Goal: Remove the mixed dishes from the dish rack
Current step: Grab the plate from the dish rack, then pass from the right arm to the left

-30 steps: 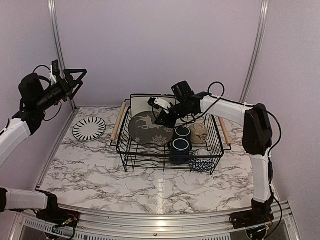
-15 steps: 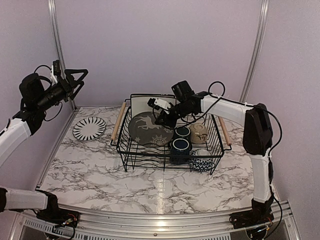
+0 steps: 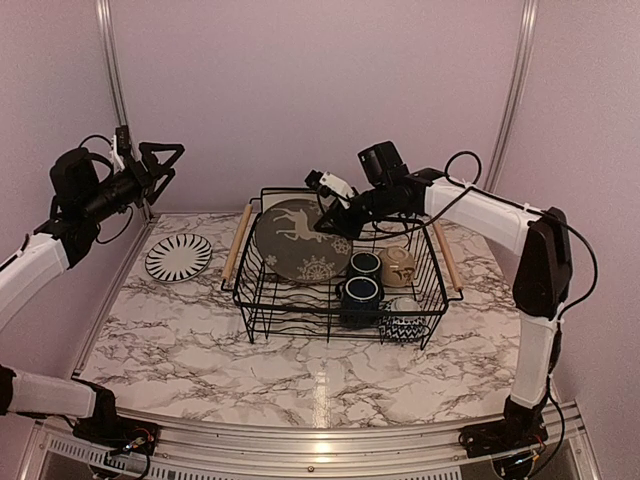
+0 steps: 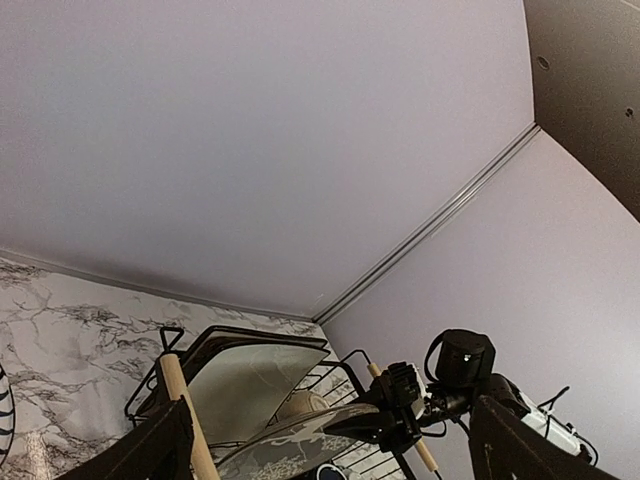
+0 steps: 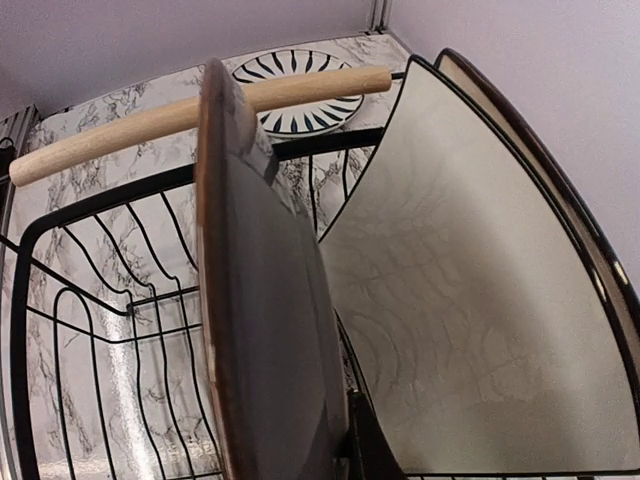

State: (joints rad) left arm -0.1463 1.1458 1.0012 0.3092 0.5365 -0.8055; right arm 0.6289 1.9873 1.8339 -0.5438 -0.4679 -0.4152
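Grey plate (image 3: 300,240) clamped at right rim by right pincer (image 3: 332,220), being lifted upright out of rack (image 3: 236,243), left half; left pincer (image 3: 170,168) wide, holding nothing, above counter's (image 3: 200,340) back-left corner.

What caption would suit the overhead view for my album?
Right end effector lifts the deer plate by its rim out of the dish rack; striped plate already out.

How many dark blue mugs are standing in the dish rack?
2. One mug stands beside the beige bowl; the other mug stands just nearer the arms. Others could be hidden.
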